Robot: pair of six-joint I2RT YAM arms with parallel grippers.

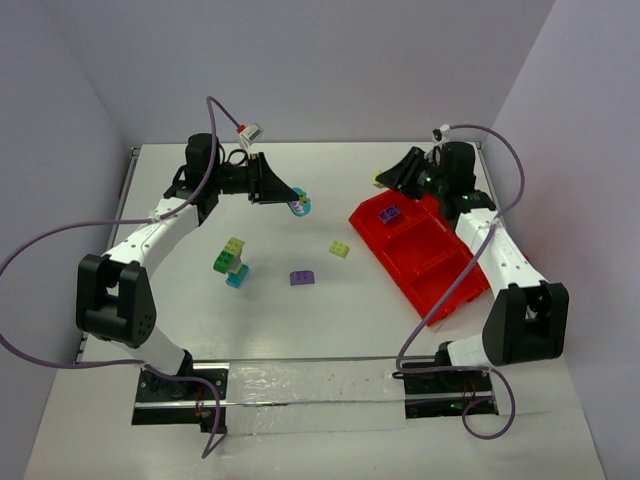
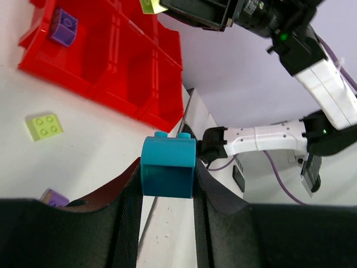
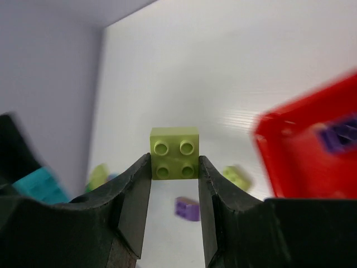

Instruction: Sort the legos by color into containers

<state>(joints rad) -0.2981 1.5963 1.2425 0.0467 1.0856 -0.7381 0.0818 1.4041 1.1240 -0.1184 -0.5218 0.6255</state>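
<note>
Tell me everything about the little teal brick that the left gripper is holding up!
The small teal plastic studded brick looks glossy and chunky, with rounded corners. Two studs show along its top edge in the left wrist view. The left gripper pinches it on both sides between its black fingers, holding it above the white table. Nothing else touches it.

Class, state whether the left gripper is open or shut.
Shut: the left gripper clamps a teal brick, pressing against both its sides.

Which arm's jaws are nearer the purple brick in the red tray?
Right. The right arm ends just beyond the purple brick; the left arm ends far to its left.
</note>
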